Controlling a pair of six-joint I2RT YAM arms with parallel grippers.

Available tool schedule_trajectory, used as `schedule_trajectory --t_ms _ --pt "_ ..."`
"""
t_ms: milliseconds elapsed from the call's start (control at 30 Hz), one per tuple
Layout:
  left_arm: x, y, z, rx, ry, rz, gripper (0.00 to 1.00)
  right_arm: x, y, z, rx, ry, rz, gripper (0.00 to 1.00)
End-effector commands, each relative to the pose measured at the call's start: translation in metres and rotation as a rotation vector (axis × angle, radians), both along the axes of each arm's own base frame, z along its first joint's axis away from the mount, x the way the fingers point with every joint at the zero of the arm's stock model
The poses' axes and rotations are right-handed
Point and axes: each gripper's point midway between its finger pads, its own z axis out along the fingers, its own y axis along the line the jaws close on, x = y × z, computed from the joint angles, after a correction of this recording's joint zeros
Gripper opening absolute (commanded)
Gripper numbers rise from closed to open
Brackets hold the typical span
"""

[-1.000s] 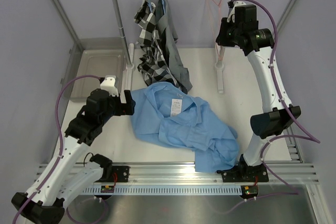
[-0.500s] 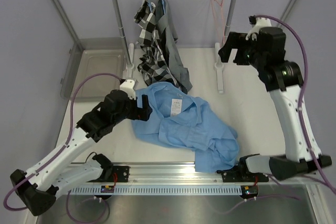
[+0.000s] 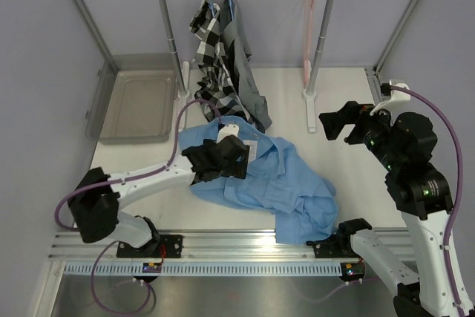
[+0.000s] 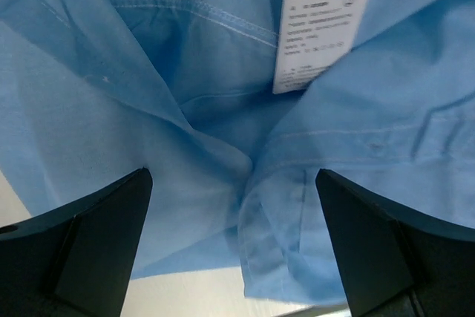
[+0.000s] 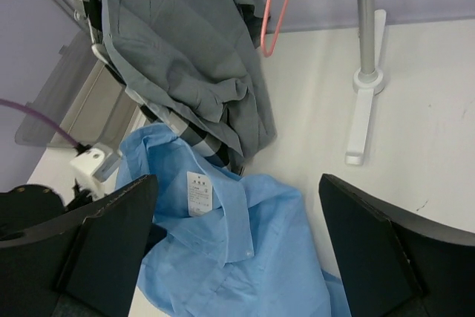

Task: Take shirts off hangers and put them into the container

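Now that the R gripper (image 3: 338, 124) has let go of the pink hanger (image 3: 307, 27) and pulled back off the rack, its jaws stand wide w/ nothing between them. The hanger hangs bare on the bar, up ahead of it. L gripper (image 4: 237, 243) has swung across and sits right over the blue shirt (image 3: 282, 187), jaws fully spread and empty, w/ the collar fold and white label (image 4: 323, 24) just beyond its fingertips. My read: shirt no. 1 is off its hanger but not binned yet, so the pickup is next. Container (image 3: 137, 109) lies behind the L gripper, well apart. Grey shirt (image 3: 241, 42) & checked shirt (image 3: 208, 50) hang on the rack past it, so two to go.
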Motion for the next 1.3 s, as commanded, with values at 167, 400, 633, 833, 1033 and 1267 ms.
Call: schedule_trajectory --t_ms 167,400,633,833,1033,1267 --pt "0.025 -0.013 -0.059 0.025 -0.009 0.142 0.98 -0.010 0.008 -0.010 0.011 -0.022 0.063 1.00" --pt "0.004 -0.005 -0.100 0.048 0.096 0.146 0.64 -0.014 0.007 -0.007 0.002 -0.055 0.065 0.99" --pt "-0.008 0.009 -0.098 0.028 0.092 0.135 0.01 -0.014 0.007 -0.008 -0.005 -0.062 0.066 1.00" --pt "-0.020 0.026 -0.071 -0.006 0.065 0.113 0.00 -0.015 0.006 -0.006 -0.010 -0.067 0.066 0.99" --pt "-0.019 0.056 0.026 -0.101 -0.107 0.130 0.00 -0.013 0.007 -0.007 -0.009 -0.065 0.067 0.99" --pt "-0.006 0.114 0.161 -0.192 -0.352 0.228 0.00 -0.012 0.011 -0.008 -0.005 -0.056 0.086 0.99"
